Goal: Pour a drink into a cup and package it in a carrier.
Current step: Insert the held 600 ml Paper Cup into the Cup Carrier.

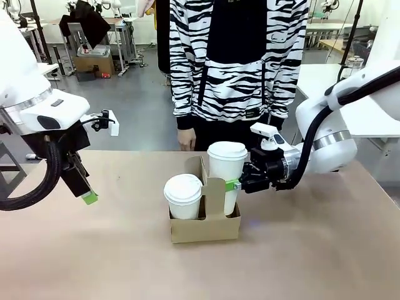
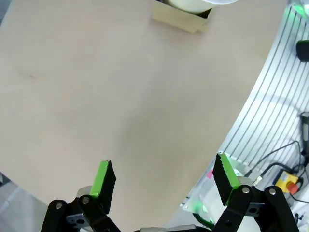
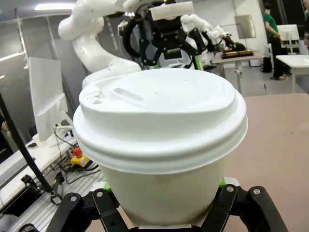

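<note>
R gripper (image 1: 240, 184): clamped on the rear cup (image 1: 226, 169), gripping its side just above the carrier (image 1: 205, 226) rim; arm comes in from the R, roughly level.
Rear cup: white, lid on, in the carrier's far-R slot, sits higher than the other; can't tell if it's seated all the way. In R wrist view it stands close-up betw. the fingers (image 3: 104, 210).
Front cup (image 1: 184, 195): white, lidded, in the near-L slot, upright.
Carrier: brown cardboard, mid-table (image 1: 94, 262), centre handle panel upright betw. the 2 cups.
L gripper (image 1: 87, 194): jaws wide, nothing in them, hangs above the table well L of the carrier; green pads (image 2: 102, 180) apart over bare tabletop.
Person (image 1: 237, 62): striped top, stands at far edge right behind the carrier, a hand (image 1: 185, 139) down by the table edge.
In the way: handle panel + front cup sit close on the L side of the gripped cup.
</note>
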You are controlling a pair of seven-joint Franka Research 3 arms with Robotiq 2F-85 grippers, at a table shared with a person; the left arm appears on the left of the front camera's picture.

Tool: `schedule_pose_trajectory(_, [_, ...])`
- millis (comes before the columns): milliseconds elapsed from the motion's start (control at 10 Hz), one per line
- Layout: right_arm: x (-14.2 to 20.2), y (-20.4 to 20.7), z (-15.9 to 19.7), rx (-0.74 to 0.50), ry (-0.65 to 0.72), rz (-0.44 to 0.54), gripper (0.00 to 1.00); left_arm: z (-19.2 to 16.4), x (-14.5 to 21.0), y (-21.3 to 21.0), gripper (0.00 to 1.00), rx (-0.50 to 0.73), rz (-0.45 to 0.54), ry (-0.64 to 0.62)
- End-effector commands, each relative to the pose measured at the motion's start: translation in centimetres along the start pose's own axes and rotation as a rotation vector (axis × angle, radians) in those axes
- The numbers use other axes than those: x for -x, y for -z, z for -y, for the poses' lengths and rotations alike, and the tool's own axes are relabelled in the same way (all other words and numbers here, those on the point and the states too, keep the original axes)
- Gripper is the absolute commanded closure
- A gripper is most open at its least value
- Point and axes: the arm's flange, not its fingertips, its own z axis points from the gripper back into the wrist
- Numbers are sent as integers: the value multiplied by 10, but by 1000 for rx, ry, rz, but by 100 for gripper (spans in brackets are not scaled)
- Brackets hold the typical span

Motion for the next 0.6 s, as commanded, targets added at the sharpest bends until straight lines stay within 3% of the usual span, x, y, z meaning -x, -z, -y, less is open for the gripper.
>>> schedule_pose_trajectory(0, [7, 2, 8, -26, -55, -38, 20, -3, 1, -1, 0, -25, -8, -9])
schedule_pose_trajectory(500, [31, 5, 13, -57, -136, -89, 20, -3, 1, -1, 0, -25, -8, -9])
